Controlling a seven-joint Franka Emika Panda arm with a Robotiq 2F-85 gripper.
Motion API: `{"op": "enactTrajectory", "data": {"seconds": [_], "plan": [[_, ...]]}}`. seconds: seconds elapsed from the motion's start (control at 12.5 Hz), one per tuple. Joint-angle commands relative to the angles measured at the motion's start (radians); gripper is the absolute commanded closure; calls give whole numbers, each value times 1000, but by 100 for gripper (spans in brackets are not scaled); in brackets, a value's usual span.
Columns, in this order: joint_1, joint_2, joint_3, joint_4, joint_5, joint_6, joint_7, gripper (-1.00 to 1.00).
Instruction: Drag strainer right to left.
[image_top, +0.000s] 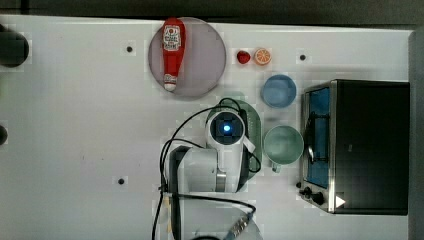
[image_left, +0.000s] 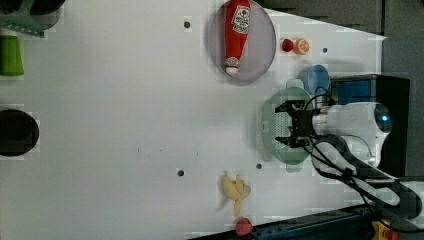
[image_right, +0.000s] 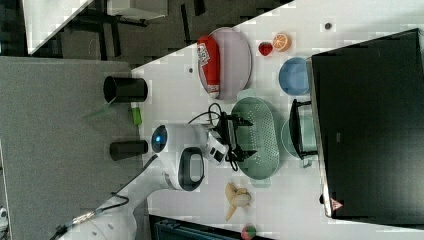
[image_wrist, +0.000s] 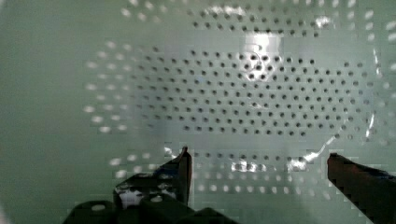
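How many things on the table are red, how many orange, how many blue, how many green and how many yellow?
Red: 3, the ketchup bottle and the two small red fruits
Orange: 1, the orange half
Blue: 1, the blue bowl
Green: 3, the strainer, the green cup and the green thing at the far left edge
Yellow: 1, the banana
Total: 9

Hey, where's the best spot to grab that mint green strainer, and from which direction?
Probably the long rim of the strainer, taken from above. It lies flat and mouth-up, so the thin side wall fits between the fingers, one inside and one outside. The open gripper hangs over the strainer. Pick the rim away from the green cup, which sits close beside it.
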Motion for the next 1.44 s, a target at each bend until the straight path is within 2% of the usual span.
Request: {"op": "enactTrajectory", "data": {"seconds": [0.08,0.48,0.72,1.44], "plan": [[31,-15,17,-26,-14,22,136,-100],[84,-14,42,-25,-9,21,157,-100],[135,-13,53,-24,2,20,171,-100],[295,-8,116,3,4,19,486,-100]]}}
